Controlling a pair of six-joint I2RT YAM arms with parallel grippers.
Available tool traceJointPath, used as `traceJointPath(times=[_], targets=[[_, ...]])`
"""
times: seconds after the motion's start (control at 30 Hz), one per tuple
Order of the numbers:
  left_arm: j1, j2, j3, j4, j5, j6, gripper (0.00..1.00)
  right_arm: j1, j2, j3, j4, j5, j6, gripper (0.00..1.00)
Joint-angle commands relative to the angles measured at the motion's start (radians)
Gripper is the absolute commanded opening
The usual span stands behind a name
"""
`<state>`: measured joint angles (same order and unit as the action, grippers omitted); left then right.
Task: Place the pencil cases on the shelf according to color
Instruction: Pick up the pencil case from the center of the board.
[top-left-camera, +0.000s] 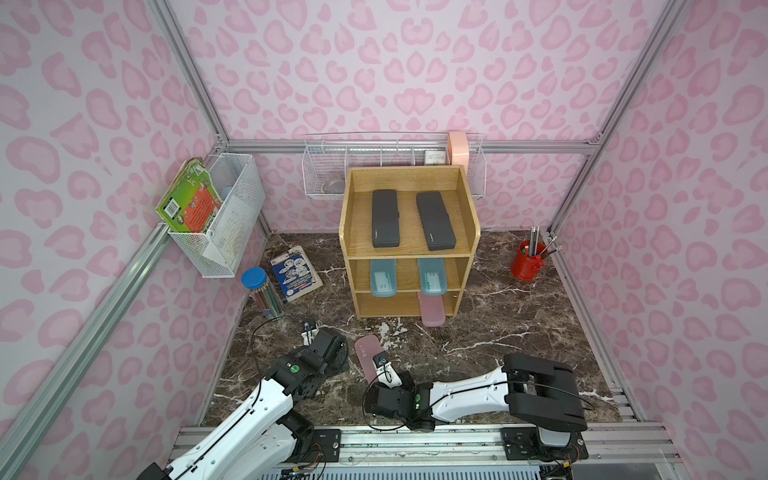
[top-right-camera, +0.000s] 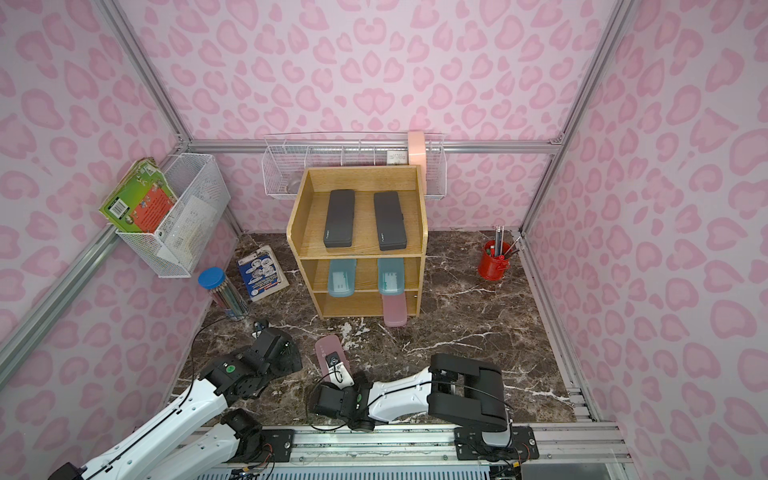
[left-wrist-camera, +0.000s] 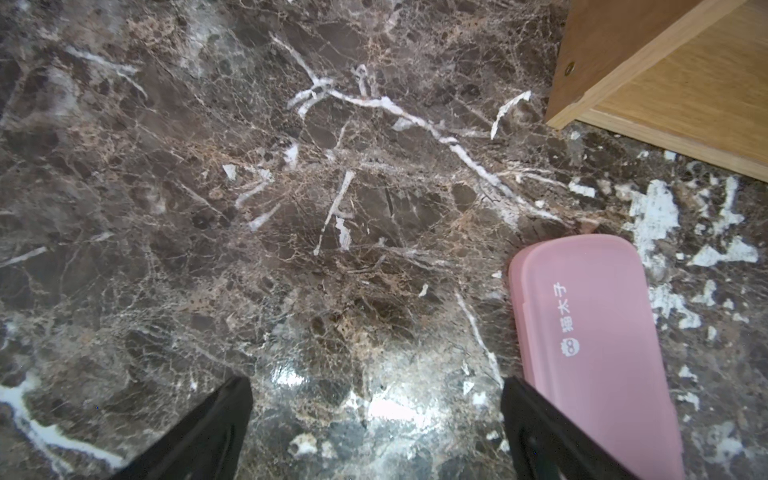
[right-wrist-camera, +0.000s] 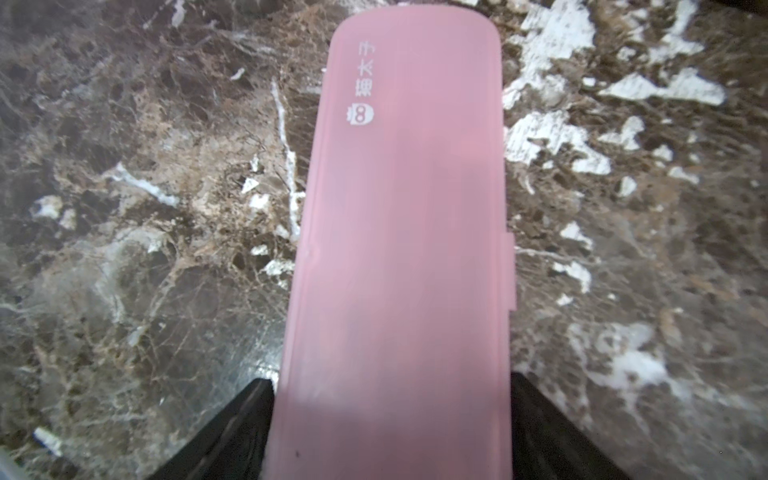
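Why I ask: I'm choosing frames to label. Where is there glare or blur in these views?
Left wrist view: a bright glare patch on the marble table, the rest sharp. Right wrist view: slightly soft throughout, the pink pencil case blurriest at its end nearest the camera. Both top views: evenly lit and sharp, no glare on the shelf.

White "猫太子" lettering with cartoon-face logo on the pink pencil case (right-wrist-camera: 399, 249).

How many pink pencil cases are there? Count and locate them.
2. One pink case sticks out of the shelf's bottom tier; the other pink case lies on the table, straddled by the right tool.
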<state>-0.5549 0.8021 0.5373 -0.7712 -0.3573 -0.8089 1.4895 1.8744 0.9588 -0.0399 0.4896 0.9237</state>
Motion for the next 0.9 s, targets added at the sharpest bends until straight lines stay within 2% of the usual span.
traceJointPath(times=[0.0, 0.2, 0.5, 0.7, 0.77, 0.87], targets=[[0.001, 0.016, 0.028, 0.008, 0.021, 0.010, 0.98, -0.004, -0.046, -0.093, -0.125, -0.111, 0.141, 0.88], [0.001, 0.084, 0.105, -0.054, 0.012, 0.015, 0.98, -0.031, -0.173, -0.206, -0.041, -0.118, 0.107, 0.95], [0.001, 0.058, 0.080, -0.074, 0.070, -0.026, 0.98, -0.033, -0.261, -0.162, -0.142, -0.201, -0.090, 0.97], [0.001, 0.066, 0.084, -0.105, 0.094, -0.021, 0.98, -0.036, -0.262, -0.159, -0.152, -0.222, -0.134, 0.97], [0.001, 0.065, 0.084, -0.105, 0.085, -0.019, 0.98, -0.043, -0.255, -0.167, -0.135, -0.218, -0.150, 0.97], [0.001, 0.064, 0.104, -0.115, 0.070, -0.001, 0.98, -0.072, -0.284, -0.253, -0.009, -0.281, -0.226, 0.97]])
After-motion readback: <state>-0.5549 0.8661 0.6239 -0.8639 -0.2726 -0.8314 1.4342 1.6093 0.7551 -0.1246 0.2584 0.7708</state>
